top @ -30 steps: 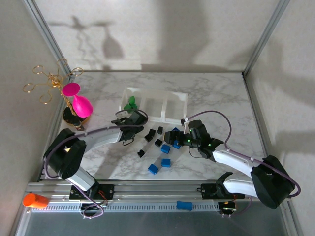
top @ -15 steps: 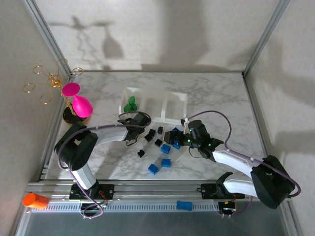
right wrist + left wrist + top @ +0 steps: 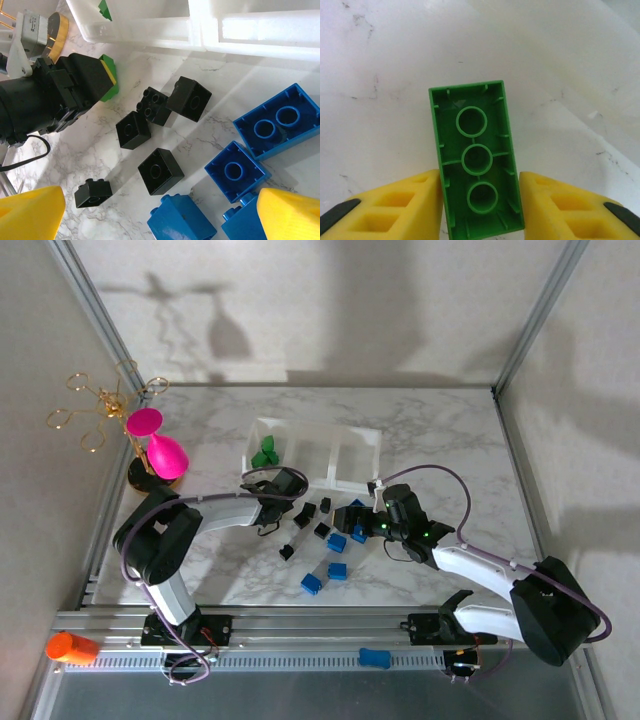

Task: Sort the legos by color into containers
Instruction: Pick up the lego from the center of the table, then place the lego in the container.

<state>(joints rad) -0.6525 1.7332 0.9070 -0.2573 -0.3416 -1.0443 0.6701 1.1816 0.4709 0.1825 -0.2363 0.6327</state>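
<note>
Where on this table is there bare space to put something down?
Widest: the marble right of the tray, out to the table's edge. Also free: the strip behind the tray, and the front left patch between the left arm and the near rail. Crowded: in front of the tray, where black and blue bricks lie between that arm and the right arm.

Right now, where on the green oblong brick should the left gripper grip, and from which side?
Take the green brick across its narrow width, on the two long side walls, coming down from above. It lies flat, hollow underside up, so those walls are parallel and free. The left gripper straddles it that way, fingers seemingly against both walls.
</note>
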